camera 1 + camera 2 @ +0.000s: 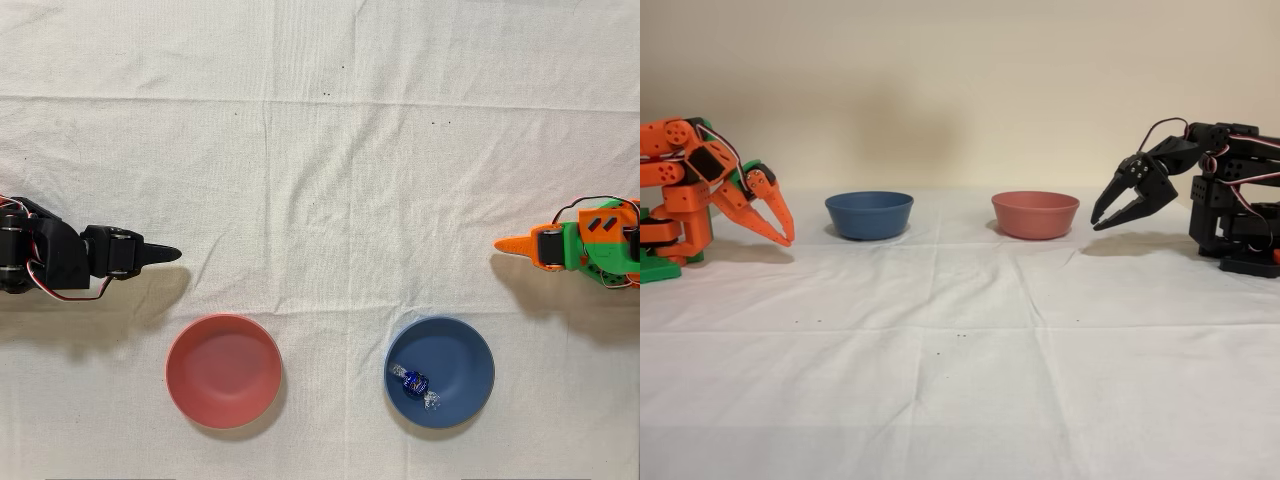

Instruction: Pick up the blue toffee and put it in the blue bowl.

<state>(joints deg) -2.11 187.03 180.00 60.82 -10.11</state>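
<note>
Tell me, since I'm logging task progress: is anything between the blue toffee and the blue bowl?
Nothing visible. In the overhead view the blue toffee already lies inside the blue bowl. The orange gripper is apart from the bowl, holding nothing.

Cloth-covered table against a bare wall

A creased white tablecloth (970, 340) covers the table; behind it stands a plain beige wall (970, 80), dimly and perhaps unevenly lit.

The round matte dark-blue bowl (869, 214) is seen on the white cloth (960, 370). To its left, apart from it, the orange two-finger gripper (788, 240) is held shut, empty.
</note>
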